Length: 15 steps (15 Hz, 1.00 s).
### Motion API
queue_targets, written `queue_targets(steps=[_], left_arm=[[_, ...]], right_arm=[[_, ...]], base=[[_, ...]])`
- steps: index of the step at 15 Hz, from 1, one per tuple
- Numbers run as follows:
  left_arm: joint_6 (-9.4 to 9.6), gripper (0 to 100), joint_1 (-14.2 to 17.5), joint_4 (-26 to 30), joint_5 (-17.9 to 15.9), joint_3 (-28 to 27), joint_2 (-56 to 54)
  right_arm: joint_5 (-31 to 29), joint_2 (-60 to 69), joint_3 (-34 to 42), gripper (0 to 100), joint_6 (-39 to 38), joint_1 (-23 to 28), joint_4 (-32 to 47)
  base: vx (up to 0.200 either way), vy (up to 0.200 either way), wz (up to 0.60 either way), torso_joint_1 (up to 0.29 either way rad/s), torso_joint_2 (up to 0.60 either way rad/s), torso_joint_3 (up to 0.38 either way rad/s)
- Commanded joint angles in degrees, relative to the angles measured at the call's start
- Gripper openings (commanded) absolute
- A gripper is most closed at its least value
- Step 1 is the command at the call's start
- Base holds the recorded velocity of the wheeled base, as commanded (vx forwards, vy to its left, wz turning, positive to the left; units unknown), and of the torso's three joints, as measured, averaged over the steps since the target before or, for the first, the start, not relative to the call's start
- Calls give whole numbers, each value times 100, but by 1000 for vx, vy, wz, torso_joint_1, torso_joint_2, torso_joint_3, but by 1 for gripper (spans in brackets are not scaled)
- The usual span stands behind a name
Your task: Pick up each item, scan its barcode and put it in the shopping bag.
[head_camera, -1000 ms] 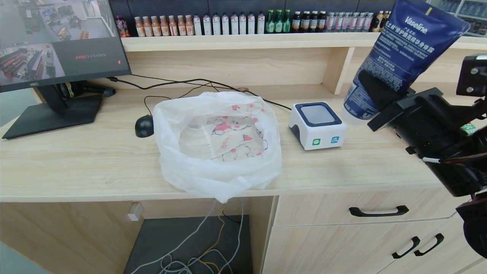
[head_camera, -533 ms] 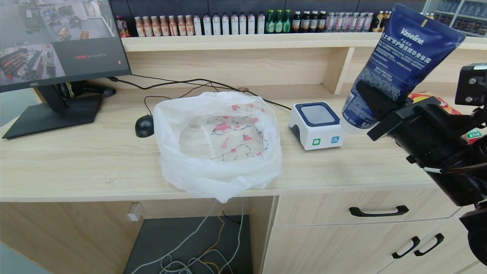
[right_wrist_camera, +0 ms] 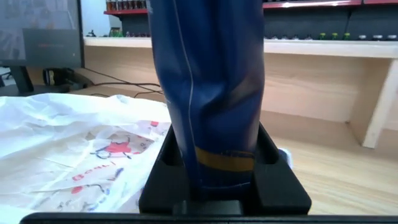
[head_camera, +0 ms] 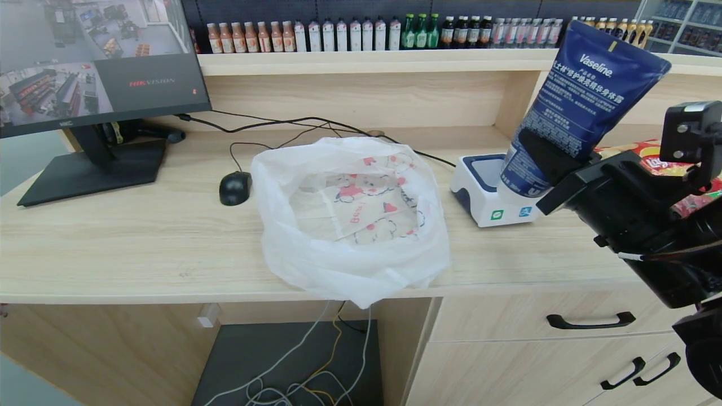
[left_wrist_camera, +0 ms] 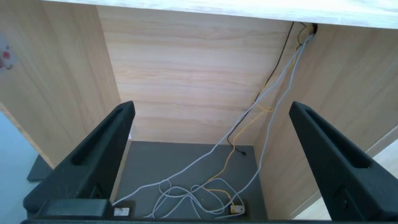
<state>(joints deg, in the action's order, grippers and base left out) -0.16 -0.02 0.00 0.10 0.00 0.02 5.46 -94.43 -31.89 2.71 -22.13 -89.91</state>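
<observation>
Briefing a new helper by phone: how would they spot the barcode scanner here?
On the wooden counter, look just right of the white shopping bag. The scanner is the small white box with a dark-framed top window and green and blue squares in front, partly behind the blue tube.

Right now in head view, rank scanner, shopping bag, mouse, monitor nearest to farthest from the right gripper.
1. Scanner, right side, by the held tube.
2. Shopping bag, counter middle.
3. Mouse, left of the bag.
4. Monitor, far left.
</observation>
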Motion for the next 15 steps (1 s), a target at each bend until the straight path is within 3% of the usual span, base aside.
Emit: queue_targets(steps=[1,6,15], left_arm=[[-2,100,2,0,-1,0,-2],[7,100,-6,0,-1,0,-2],[16,100,2,0,-1,0,-2]], right_arm=[[-1,-32,7,0,2,7,-9],[-1,-58,7,0,2,24,-9],[-1,232,210,0,2,-29,-9]], base=[[0,200,0,2,2,2],[0,200,0,1,2,4],[0,0,0,0,0,0]])
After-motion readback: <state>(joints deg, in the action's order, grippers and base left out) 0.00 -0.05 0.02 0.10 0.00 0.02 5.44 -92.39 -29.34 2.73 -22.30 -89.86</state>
